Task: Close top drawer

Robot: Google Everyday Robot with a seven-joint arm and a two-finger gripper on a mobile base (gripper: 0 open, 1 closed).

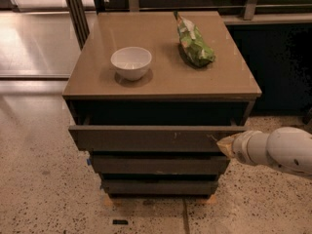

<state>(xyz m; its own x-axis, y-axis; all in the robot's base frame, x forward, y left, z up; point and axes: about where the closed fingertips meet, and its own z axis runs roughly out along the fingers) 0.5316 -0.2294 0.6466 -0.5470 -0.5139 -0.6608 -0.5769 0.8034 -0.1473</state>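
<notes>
The top drawer is a wide dark grey-brown drawer with a flat handleless front and small pale scratches right of centre. It stands a little way out from the cabinet, with only a thin strip of its inside showing. My gripper comes in from the right on a white arm. Its pale tip rests against the right end of the drawer front.
The cabinet's tan top holds a white bowl and a green snack bag. Two lower drawer fronts sit below. A speckled floor surrounds the cabinet, with dark furniture behind and metal posts at back left.
</notes>
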